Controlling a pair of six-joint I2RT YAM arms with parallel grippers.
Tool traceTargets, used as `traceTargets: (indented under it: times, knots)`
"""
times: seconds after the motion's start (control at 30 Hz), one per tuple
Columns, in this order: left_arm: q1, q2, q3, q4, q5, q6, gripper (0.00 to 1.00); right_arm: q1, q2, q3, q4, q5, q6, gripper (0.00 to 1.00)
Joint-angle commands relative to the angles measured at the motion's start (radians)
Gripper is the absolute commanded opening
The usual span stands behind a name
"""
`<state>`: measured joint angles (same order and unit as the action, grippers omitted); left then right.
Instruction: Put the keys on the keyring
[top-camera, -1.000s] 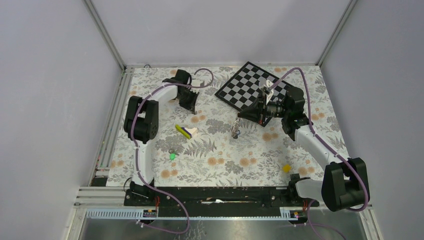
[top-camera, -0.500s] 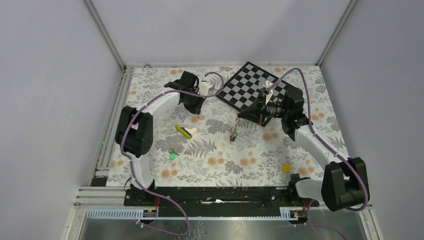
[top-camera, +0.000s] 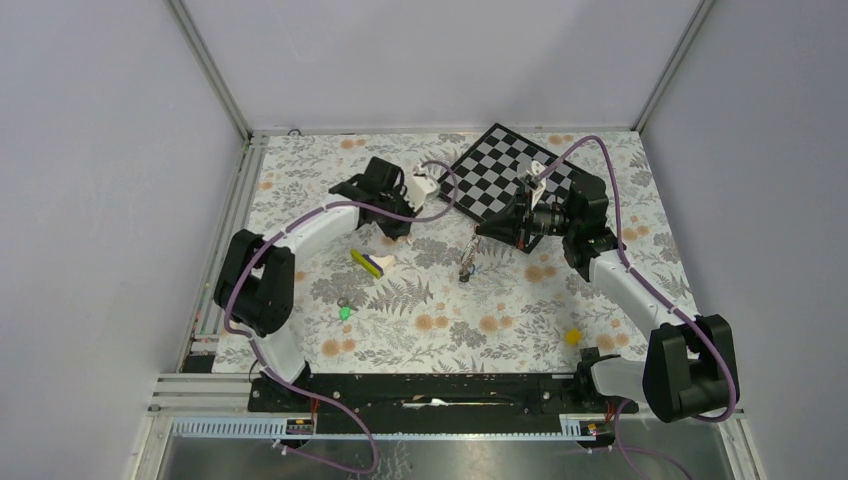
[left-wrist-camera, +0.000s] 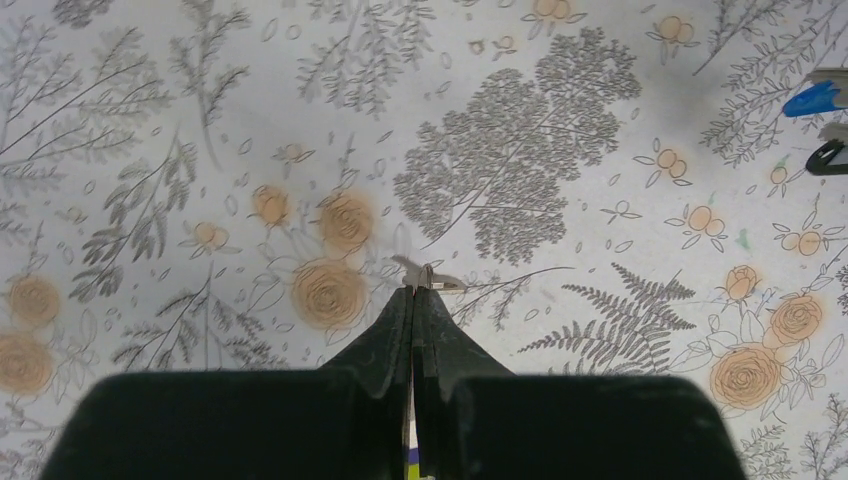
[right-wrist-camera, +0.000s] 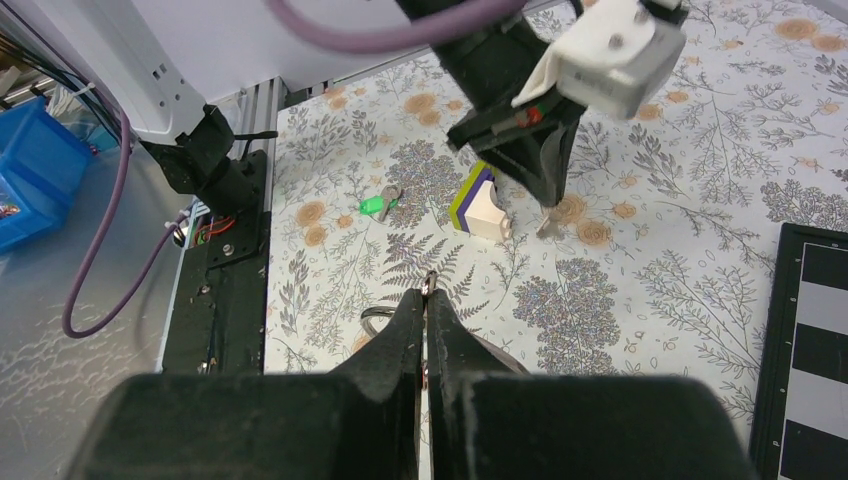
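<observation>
Our left gripper (top-camera: 398, 231), jaws together on a silver sliver (left-wrist-camera: 425, 279), perhaps a key. In the top view the keyring (top-camera: 470, 250) hangs near at its 3 o'clock, long axis 12-to-6, clamped in the right gripper (right-wrist-camera: 427, 295). The green key (top-camera: 345, 312) lies at 7.

Enclosed cell, evenly lit, with soft shadows. The worktop (top-camera: 500, 340) is covered by a floral print in grey and orange. Plain pale lilac-grey panels form the back wall (top-camera: 430, 60), left wall (top-camera: 90, 200) and right wall (top-camera: 770, 150), which meet at two aluminium posts (top-camera: 210, 70). An aluminium rail (top-camera: 222, 240) runs along the worktop's left edge, and a metal sheet (top-camera: 450, 455) lies along its near edge. The right wrist view shows a blue bin (right-wrist-camera: 35, 180) beyond the frame.
</observation>
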<state>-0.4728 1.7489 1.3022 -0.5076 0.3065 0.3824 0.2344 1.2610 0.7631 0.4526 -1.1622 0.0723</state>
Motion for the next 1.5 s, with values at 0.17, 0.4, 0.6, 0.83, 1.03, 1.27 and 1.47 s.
traceTargets:
  times: [0.17, 0.4, 0.6, 0.83, 1.03, 1.27, 1.47]
  knots:
    - [-0.084, -0.067, -0.146, 0.162, -0.024, 0.039, 0.0, -0.038, -0.02, 0.004, 0.049, -0.008, 0.018, 0.0]
    - [-0.104, -0.105, -0.238, 0.206, 0.006, 0.042, 0.0, -0.057, -0.017, 0.005, 0.052, -0.008, 0.021, 0.0]
    - [-0.12, -0.113, -0.273, 0.219, 0.013, 0.038, 0.0, -0.068, -0.015, 0.005, 0.051, -0.005, 0.02, 0.0]
    - [-0.131, -0.097, -0.267, 0.216, 0.014, 0.039, 0.01, -0.076, -0.012, 0.003, 0.049, -0.002, 0.021, 0.0]
    - [-0.132, -0.086, -0.27, 0.21, 0.016, 0.049, 0.01, -0.079, -0.003, 0.001, 0.05, -0.004, 0.021, 0.0]
    - [-0.134, -0.057, -0.276, 0.205, 0.049, 0.044, 0.04, -0.081, -0.002, -0.001, 0.051, -0.003, 0.018, 0.0]
    - [-0.136, -0.027, -0.28, 0.2, 0.052, 0.043, 0.06, -0.081, 0.003, -0.001, 0.049, -0.004, 0.015, 0.0]
